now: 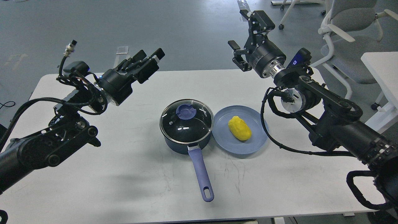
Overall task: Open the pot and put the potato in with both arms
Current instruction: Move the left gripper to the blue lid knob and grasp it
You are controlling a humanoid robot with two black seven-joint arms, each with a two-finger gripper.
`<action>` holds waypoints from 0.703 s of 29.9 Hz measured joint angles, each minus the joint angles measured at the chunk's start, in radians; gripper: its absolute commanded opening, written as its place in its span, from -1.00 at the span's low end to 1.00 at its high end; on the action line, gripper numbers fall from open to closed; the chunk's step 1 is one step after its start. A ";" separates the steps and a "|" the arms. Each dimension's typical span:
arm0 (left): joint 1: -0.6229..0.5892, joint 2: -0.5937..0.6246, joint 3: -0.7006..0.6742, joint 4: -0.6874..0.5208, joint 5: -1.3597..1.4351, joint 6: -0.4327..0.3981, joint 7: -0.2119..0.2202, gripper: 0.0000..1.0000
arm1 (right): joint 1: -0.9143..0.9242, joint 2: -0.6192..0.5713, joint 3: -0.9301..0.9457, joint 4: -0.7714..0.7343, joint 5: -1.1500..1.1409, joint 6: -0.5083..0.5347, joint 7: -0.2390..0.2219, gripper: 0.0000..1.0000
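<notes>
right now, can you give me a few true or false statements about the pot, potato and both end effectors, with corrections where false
1. The glass lid sits on the pot. True.
2. The potato is inside the pot. False: it lies on the blue plate, to the right of the pot.
3. The pot's handle points toward the near edge of the table. True.
4. The right end effector grips the lid's knob. False: it is open, raised beyond the table's far edge, holding nothing.
5. The left end effector holds the potato. False: it is off to the pot's far left, touching neither.
</notes>
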 measured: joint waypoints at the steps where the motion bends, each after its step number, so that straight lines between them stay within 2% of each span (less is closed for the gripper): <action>1: -0.002 0.003 0.026 -0.003 0.038 0.016 -0.003 0.96 | -0.004 -0.008 0.009 -0.001 0.001 0.000 -0.004 1.00; 2: -0.005 0.004 0.046 -0.003 0.075 0.035 -0.008 0.96 | -0.006 -0.014 0.017 -0.002 0.002 0.000 -0.007 1.00; 5: -0.013 0.006 0.127 0.034 0.266 0.165 -0.022 0.95 | -0.010 -0.024 0.034 -0.002 0.003 -0.004 -0.013 1.00; 7: -0.020 0.002 0.175 0.052 0.339 0.204 -0.025 0.95 | -0.010 -0.039 0.036 -0.003 0.004 -0.005 -0.014 1.00; 12: -0.056 -0.012 0.225 0.075 0.381 0.221 -0.029 0.95 | -0.012 -0.090 0.036 -0.003 0.005 -0.005 -0.015 1.00; 17: -0.063 -0.047 0.261 0.118 0.386 0.222 -0.088 0.95 | -0.030 -0.128 0.027 -0.006 0.005 -0.006 -0.016 1.00; 21: -0.061 -0.066 0.293 0.129 0.386 0.222 -0.101 0.95 | -0.035 -0.153 0.016 -0.013 0.005 -0.003 -0.029 1.00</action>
